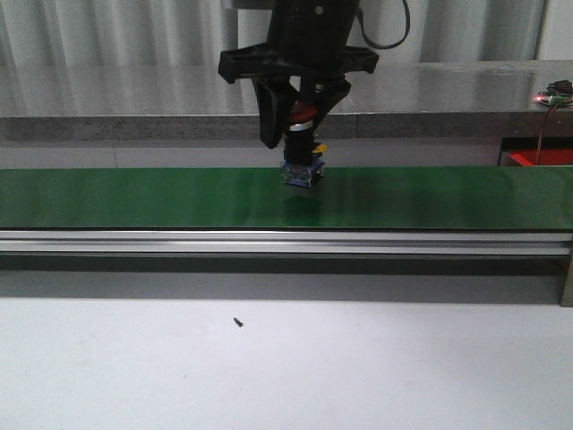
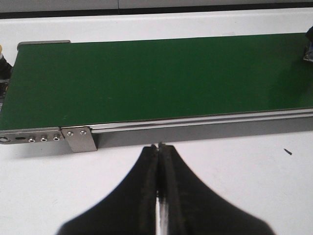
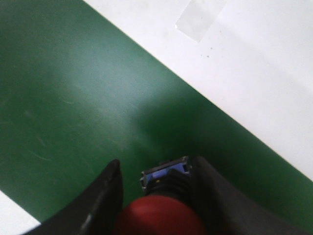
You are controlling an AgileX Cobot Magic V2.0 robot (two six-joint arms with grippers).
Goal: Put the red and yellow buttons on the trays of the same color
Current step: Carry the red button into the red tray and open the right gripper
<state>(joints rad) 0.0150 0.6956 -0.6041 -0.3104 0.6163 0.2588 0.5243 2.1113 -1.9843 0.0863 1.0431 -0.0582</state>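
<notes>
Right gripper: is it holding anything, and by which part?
The right gripper grips the red button by the dark neck under its cap, just above the green belt. The left gripper is shut and empty.

Green conveyor belt (image 1: 134,197) runs across the white table (image 1: 358,367), aluminium rail along its near edge. Small dark screw (image 1: 238,322) lies loose on the table. Grey counter (image 1: 107,103) behind.

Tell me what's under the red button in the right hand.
Under the red button, its black stem and blue base are just above the green conveyor belt. There is a gap below the base.
</notes>
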